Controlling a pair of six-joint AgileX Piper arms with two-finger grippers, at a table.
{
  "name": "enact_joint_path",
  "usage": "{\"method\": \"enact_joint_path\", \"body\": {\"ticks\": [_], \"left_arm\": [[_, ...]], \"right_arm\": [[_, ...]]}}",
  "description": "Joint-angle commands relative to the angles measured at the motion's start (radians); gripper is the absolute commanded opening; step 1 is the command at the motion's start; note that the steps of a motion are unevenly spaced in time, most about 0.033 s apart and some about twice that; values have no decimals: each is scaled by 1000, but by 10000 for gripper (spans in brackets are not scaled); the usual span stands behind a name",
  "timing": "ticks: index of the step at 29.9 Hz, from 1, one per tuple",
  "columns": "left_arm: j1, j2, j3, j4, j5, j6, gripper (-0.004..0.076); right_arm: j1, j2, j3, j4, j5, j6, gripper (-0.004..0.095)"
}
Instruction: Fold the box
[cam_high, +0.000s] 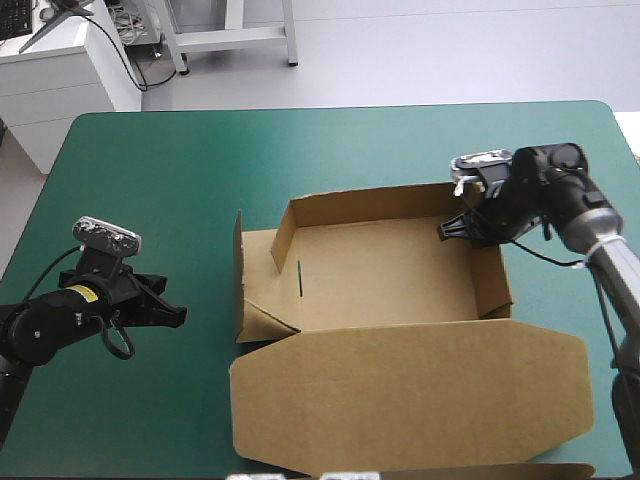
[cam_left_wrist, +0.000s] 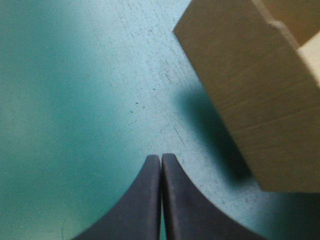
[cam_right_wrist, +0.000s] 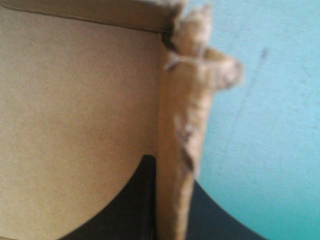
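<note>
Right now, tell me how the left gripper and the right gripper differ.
The left gripper has its jaws shut on nothing; the right gripper has them shut on a wall of the brown box. The left gripper hangs over bare teal-green cover, beside the brown box's left side and apart from it; the right gripper sits at its far right corner. Both are shut.

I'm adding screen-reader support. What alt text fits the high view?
A brown box sits on the teal-green table as an open tray, walls up, its lid lying flat toward the near edge. The right gripper has its jaws shut on the tray's far right corner; the left gripper hangs shut over bare cover, left of the box.
</note>
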Motion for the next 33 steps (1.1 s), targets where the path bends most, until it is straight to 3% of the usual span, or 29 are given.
{"method": "enact_joint_path", "body": {"ticks": [1,6,9,13,17,24,30,33], "left_arm": [[1,-12,-28,-7,-81,-51,-9],[3,-9,-28,-7,-101,-51,-8],[13,11,-28,-9,-99,-73,-7],[47,78,-28,-75,-95,-50,20],[127,164,-28,-268,-52,120,20],[352,355,-28,-872,238,577,15],[338,494,-28,-1025,317,608,21],[326,549,-28,-1044,373,626,93]], "right_arm": [[-108,-117,-30,67,64,-161,-19],[-271,-200,-30,311,95,-315,-19],[-346,-241,-30,400,95,-379,-19],[-386,-277,-30,419,95,-388,-19],[-385,-288,-30,422,95,-391,-19],[-385,-290,-30,473,64,-397,-19],[-362,-288,-30,497,24,-408,-17],[-345,-288,-30,497,-2,-394,-17]]}}
